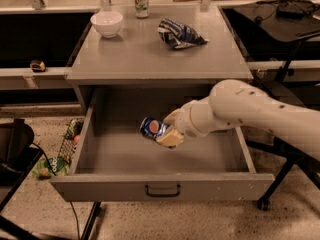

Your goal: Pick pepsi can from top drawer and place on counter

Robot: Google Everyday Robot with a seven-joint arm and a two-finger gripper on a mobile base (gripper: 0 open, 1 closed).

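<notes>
The pepsi can (151, 127) is dark blue with a round red, white and blue logo. It hangs tilted in the air above the floor of the open top drawer (120, 156). My gripper (166, 132) is shut on the pepsi can, gripping its right end, with the white arm reaching in from the right. The grey counter (150, 54) lies behind and above the drawer.
On the counter stand a white bowl (106, 23) at the back left, a green-and-silver can (141, 1) at the back middle and a blue-and-white striped snack bag (179, 33) at the right. A dark handle (162, 190) sits on the drawer front. Black chair (15, 154) at left.
</notes>
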